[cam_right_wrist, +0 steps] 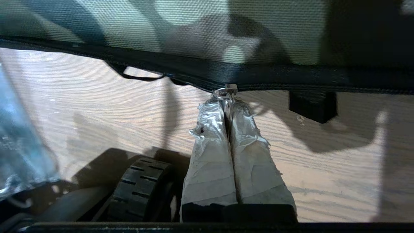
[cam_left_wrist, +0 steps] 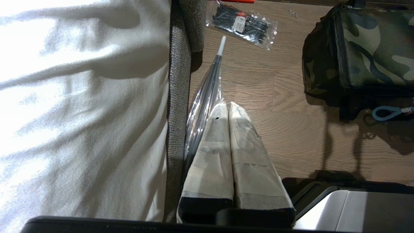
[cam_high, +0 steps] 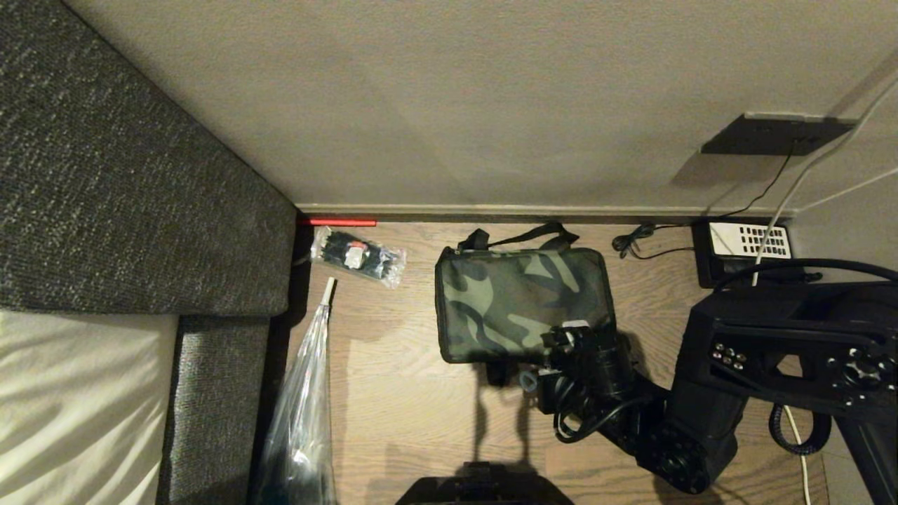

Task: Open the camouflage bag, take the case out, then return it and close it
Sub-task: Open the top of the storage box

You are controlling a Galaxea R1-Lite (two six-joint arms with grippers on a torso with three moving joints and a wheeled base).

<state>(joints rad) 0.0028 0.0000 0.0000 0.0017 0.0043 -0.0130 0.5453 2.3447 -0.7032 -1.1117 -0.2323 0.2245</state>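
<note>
The camouflage bag (cam_high: 523,301) stands zipped shut on the wooden floor near the wall, and it also shows at the edge of the left wrist view (cam_left_wrist: 372,48). My right gripper (cam_high: 561,338) is at the bag's near right corner. In the right wrist view the right gripper (cam_right_wrist: 228,105) is shut on the bag's metal zip pull (cam_right_wrist: 226,93), just under the black zip line of the bag (cam_right_wrist: 194,29). The left gripper (cam_left_wrist: 228,105) hangs shut and empty over the floor, well left of the bag. The case is hidden.
A clear packet of black ties (cam_high: 358,256) lies left of the bag, and a plastic-wrapped umbrella (cam_high: 302,407) lies along the grey sofa (cam_high: 105,175). A black phone with white keypad (cam_high: 747,245) and cables sit at the wall on the right. My base (cam_high: 484,487) is close in front.
</note>
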